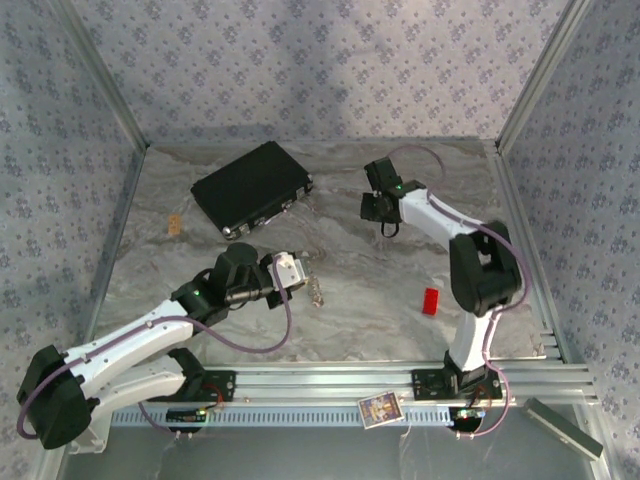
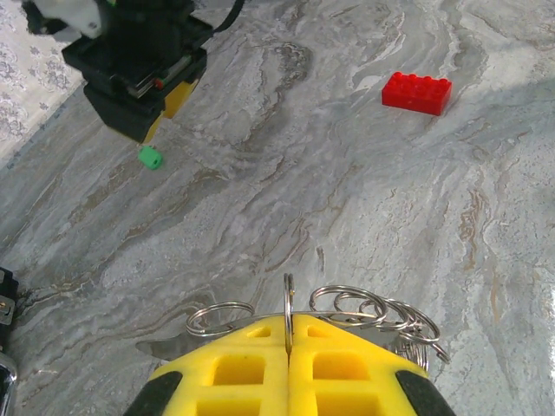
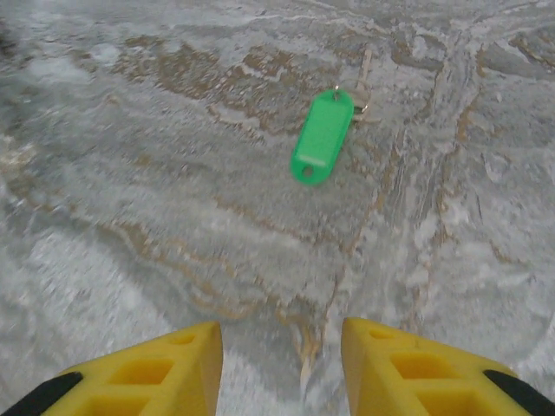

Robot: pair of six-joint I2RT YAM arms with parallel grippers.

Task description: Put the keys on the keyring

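My left gripper (image 2: 288, 322) is shut on the keyring (image 2: 289, 295), a silver loop pinched edge-on between the yellow fingers. Several smaller silver rings (image 2: 373, 308) fan out beside it, low over the marbled table. In the top view this gripper (image 1: 292, 270) sits left of centre, with a thin chain (image 1: 318, 291) hanging beside it. A thin metal key (image 3: 322, 137) with a green tag lies flat on the table ahead of my right gripper (image 3: 282, 347). That gripper is open, with nothing between its fingers. The left wrist view shows the right gripper (image 2: 154, 121) just above the green key (image 2: 150, 157) tag.
A red brick (image 1: 430, 300) lies on the table right of centre and shows again as a red brick (image 2: 417, 92) in the left wrist view. A flat black box (image 1: 252, 188) rests at the back left. Patterned walls close in the table on three sides.
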